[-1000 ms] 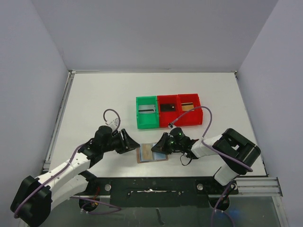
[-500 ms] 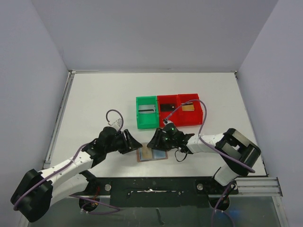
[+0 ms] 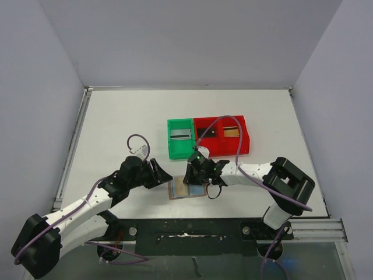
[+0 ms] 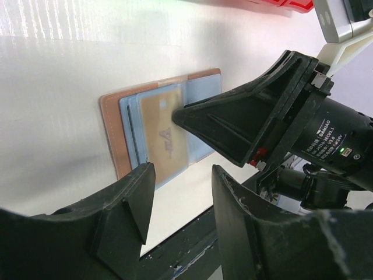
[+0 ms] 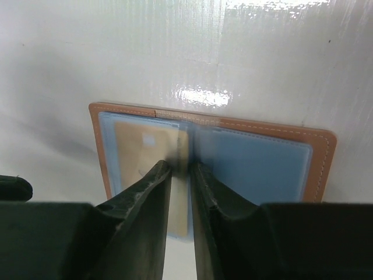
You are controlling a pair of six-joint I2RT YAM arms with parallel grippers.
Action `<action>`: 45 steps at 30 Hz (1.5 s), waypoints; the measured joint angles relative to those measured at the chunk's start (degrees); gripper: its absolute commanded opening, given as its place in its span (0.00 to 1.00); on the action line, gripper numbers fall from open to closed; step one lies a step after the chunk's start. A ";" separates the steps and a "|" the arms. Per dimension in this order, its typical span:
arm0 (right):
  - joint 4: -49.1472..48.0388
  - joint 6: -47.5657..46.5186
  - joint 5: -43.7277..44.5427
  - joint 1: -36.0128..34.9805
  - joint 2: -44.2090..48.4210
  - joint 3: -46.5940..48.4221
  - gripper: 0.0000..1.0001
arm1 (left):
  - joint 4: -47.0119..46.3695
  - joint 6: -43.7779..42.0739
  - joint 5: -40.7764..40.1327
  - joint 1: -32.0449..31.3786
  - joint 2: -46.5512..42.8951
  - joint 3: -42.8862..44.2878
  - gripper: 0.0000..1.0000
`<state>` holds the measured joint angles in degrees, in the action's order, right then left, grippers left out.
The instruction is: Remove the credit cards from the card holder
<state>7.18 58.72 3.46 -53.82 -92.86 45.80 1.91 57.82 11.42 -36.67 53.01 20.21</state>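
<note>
The card holder [image 3: 187, 190] lies open and flat on the white table, brown outside [image 4: 109, 134] with pale blue pockets [image 5: 256, 166]. A tan credit card [image 5: 140, 154] [image 4: 160, 137] sits in its left pocket. My right gripper [image 3: 193, 177] [image 5: 180, 167] points down on the holder. Its jaws stand a narrow gap apart, the tips at the card's inner edge beside the fold. Nothing is clamped between them. My left gripper [image 3: 163, 177] [image 4: 182, 175] hovers just left of the holder, open and empty.
A green bin [image 3: 180, 146] and two joined red bins [image 3: 221, 144] stand just behind the holder, each with a card lying inside. The table's near edge and a black rail run close in front of the holder.
My right gripper has barely moved along the holder, still over the fold and the tan card. Its jaws parted from shut. The left arm has barely moved.
</note>
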 measured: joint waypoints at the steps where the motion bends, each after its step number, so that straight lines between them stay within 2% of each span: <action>1: -0.04 -0.02 -0.07 0.00 0.00 -0.07 0.18 | 0.02 -0.07 -0.02 0.00 0.00 0.00 0.42; 7: -9.20 1.90 -4.57 3.23 1.99 -6.80 0.10 | -0.20 -0.02 0.46 0.00 0.02 -0.02 0.42; 13: -28.15 7.28 -13.60 8.50 3.10 -18.27 0.08 | -2.47 0.00 2.45 0.00 1.66 -0.04 0.42; 27: -51.49 15.45 -21.38 12.98 -1.70 -28.24 0.02 | -9.99 0.98 6.49 -0.92 8.68 -1.03 0.42; 37: -49.55 14.75 -21.99 13.29 -0.33 -28.15 0.00 | -11.43 1.57 6.49 -1.07 9.62 -1.33 0.42; 40: -49.48 14.67 -22.08 13.29 -0.28 -28.15 0.02 | -11.74 1.66 6.49 -1.07 10.14 -1.33 0.42; 42: -49.11 14.60 -22.05 13.29 -0.15 -28.15 0.08 | -11.96 1.68 6.51 -1.07 10.67 -1.33 0.42; 43: -48.37 14.40 -22.01 13.29 0.22 -28.13 0.16 | -11.98 1.66 6.51 -1.07 10.95 -1.31 0.42; 45: -45.33 13.68 -21.79 13.29 1.70 -27.63 0.24 | -11.98 1.64 6.51 -1.07 11.45 -1.31 0.42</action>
<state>-38.15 72.40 -18.33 -40.53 -91.15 18.17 -10.07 59.46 17.93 -37.74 64.47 18.90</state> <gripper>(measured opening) 0.139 0.424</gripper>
